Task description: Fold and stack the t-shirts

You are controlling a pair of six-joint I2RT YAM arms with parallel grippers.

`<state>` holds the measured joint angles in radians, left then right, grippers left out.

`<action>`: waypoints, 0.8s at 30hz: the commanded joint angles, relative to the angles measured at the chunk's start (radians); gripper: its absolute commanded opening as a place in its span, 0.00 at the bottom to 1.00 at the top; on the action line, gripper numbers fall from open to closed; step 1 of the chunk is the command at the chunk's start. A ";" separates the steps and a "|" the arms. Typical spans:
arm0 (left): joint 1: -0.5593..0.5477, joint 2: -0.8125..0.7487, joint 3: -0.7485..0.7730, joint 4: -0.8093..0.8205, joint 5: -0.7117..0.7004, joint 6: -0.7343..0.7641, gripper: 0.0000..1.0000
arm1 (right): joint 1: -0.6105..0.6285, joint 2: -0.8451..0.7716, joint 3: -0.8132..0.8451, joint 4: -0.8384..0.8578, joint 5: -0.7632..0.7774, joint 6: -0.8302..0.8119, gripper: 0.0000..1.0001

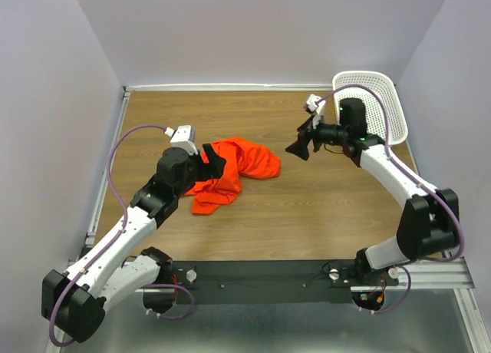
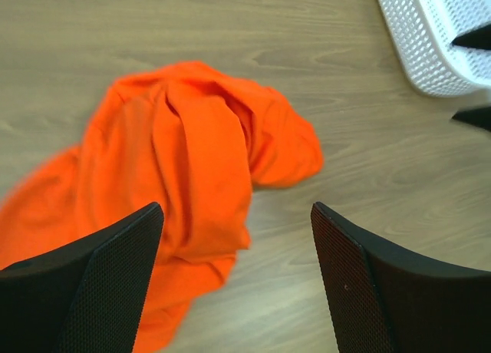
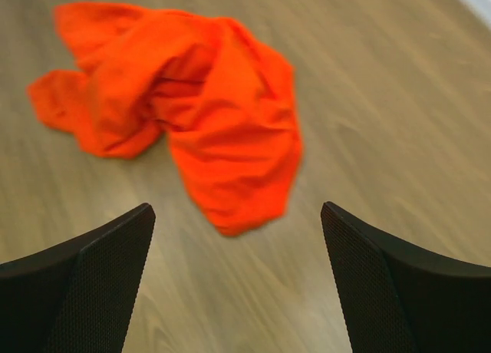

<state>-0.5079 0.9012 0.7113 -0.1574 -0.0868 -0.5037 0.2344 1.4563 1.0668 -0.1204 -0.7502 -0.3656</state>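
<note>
One orange t-shirt (image 1: 236, 171) lies crumpled in a loose heap a little left of centre in the top view, on the brown wooden table (image 1: 322, 215); it is plain bright orange, rumpled into deep folds, with one lobe spreading toward the lower left of the frame and another toward the right. One white perforated basket (image 1: 383, 100) stands tilted in the upper right corner, well apart from the shirt. There are two arms, each with one gripper. The left gripper (image 1: 211, 163) hangs over the shirt's left edge, its two black fingers (image 2: 115, 276) spread wide with nothing between them. The right gripper (image 1: 301, 142) hovers over bare wood to the right of the shirt; its fingers (image 3: 383, 284) are likewise spread apart and empty.
</note>
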 commanded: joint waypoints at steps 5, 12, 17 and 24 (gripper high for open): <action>0.009 -0.093 -0.300 0.058 -0.027 -0.583 0.73 | 0.132 0.209 0.104 -0.067 0.005 0.192 0.94; 0.017 -0.179 -0.434 0.114 -0.155 -0.749 0.70 | 0.148 0.254 0.067 -0.065 0.077 0.195 0.94; 0.058 -0.087 -0.421 0.177 -0.179 -0.759 0.70 | 0.148 0.253 0.059 -0.065 0.090 0.197 0.94; 0.106 -0.004 -0.434 0.305 -0.183 -0.799 0.66 | 0.148 0.248 0.048 -0.065 0.086 0.188 0.94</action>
<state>-0.4240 0.8791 0.2802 0.0544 -0.2115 -1.2640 0.3740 1.7061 1.1313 -0.1734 -0.6815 -0.1825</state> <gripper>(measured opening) 0.663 0.940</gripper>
